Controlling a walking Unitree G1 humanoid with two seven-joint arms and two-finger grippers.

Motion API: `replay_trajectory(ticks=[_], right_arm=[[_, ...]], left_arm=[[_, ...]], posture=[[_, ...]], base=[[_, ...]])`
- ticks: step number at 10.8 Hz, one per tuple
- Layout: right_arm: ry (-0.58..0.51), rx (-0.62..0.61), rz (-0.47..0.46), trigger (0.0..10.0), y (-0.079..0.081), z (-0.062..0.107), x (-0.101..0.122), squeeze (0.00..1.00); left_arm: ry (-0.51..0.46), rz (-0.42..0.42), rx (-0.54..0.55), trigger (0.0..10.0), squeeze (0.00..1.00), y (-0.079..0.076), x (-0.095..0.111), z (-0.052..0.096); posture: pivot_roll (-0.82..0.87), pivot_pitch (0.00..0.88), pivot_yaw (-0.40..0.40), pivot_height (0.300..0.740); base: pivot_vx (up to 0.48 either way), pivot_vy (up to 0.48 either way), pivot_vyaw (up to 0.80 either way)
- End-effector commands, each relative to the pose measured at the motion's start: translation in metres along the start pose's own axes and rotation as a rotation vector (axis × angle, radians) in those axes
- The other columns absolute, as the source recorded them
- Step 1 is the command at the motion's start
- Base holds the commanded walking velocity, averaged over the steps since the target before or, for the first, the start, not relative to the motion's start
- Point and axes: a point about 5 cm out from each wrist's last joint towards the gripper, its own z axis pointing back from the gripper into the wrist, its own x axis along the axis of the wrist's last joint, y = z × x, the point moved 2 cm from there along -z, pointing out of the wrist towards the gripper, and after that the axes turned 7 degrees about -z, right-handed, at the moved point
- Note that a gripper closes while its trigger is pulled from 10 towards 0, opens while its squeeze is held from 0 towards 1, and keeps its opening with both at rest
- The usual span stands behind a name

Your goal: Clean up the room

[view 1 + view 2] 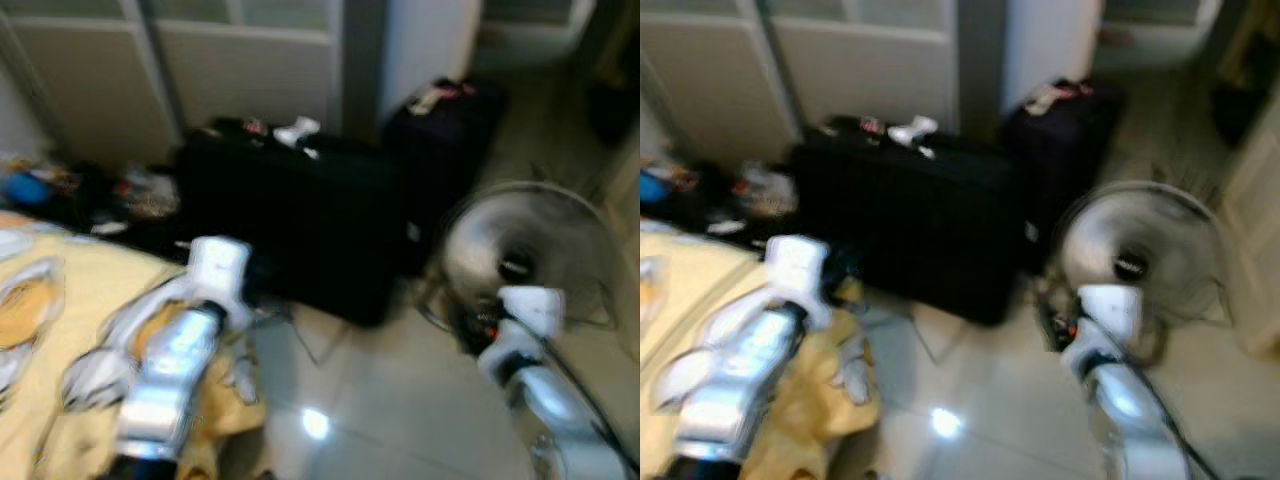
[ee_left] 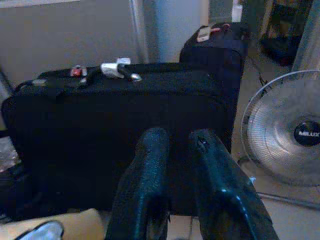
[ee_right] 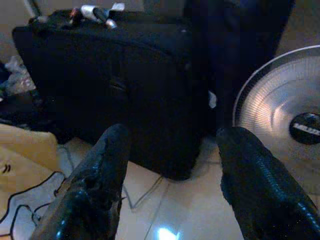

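Right now I have both arms raised ahead of me with nothing in either one, which suits a stage where I am only looking the room over, not handling anything yet. The left end effector (image 2: 172, 150) has its two black fingers close together with just a narrow slit between them, empty, and it points straight at the side of the big black suitcase (image 1: 300, 220). The right end effector (image 3: 172, 165) is spread wide, also empty, aimed at the floor (image 1: 400, 400) between that suitcase and the standing fan (image 1: 530, 255). The suitcase stands on its long edge on the floor against the pale closet doors (image 1: 240, 70), with a white tag and handle (image 2: 117, 69) on top, and a second dark bag (image 1: 445, 130) stands just behind its far end, beside the fan. I judge these are parked there out of the walkway, not part of the mess. The likelier work is the heap of small clutter (image 1: 90, 190) on the floor at my left, between the suitcase and the yellow printed bedcover (image 1: 60, 330) under my left arm. The head views are blurred, so I cannot tell what the separate pieces in that heap are. A thin cord (image 3: 135, 195) trails on the tiles near the suitcase; I would mind it while stepping.
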Motion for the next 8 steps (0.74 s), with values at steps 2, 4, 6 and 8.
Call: replay_trajectory(ticks=[2,4,6,8], right_arm=[[0.006,-0.025,0.005,10.0,-0.008,0.001,-0.002,0.0],[0.017,-0.014,0.003,10.0,-0.006,-0.003,-0.006,0.0],[0.027,-0.002,0.01,10.0,-0.004,-0.005,-0.007,0.0],[0.027,-0.004,0.007,10.0,-0.004,-0.005,-0.008,0.0]], left_arm=[[-0.01,0.001,-0.025,10.0,0.0,-0.007,0.003,-0.003],[0.003,0.001,-0.026,10.0,0.0,-0.005,0.0,-0.002],[0.024,0.002,-0.027,10.0,0.0,-0.006,-0.005,-0.001],[0.061,0.015,-0.017,10.0,0.0,-0.007,-0.011,0.002]], posture=[[-0.05,0.0,0.062,0.74],[-0.05,0.0,0.065,0.74],[-0.05,0.0,0.065,0.74],[-0.04,0.0,0.066,0.74]], base=[[0.343,0.0,0.0],[0.326,0.0,0.0],[0.0,0.0,0.0],[0.0,0.0,0.0]])
